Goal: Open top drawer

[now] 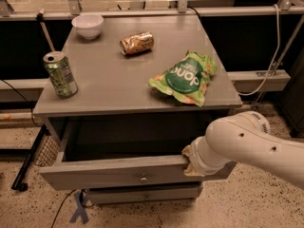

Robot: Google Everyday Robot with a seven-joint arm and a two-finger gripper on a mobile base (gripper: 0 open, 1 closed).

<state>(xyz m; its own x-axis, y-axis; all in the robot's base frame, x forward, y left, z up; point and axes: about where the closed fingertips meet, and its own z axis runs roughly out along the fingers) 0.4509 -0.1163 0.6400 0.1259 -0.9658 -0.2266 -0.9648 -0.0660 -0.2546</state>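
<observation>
The top drawer is the wide grey one under the tabletop, pulled partly out, with a small round metal knob at its front centre and a dark, deep box behind. My gripper is at the right end of the drawer front's top edge, at the end of my white arm. The arm's wrist hides most of the gripper. A narrower grey drawer shows below, closed.
On the grey tabletop: a green can upright at left, a white bowl at back left, a can on its side, and a green chip bag at right. Speckled floor with blue tape mark.
</observation>
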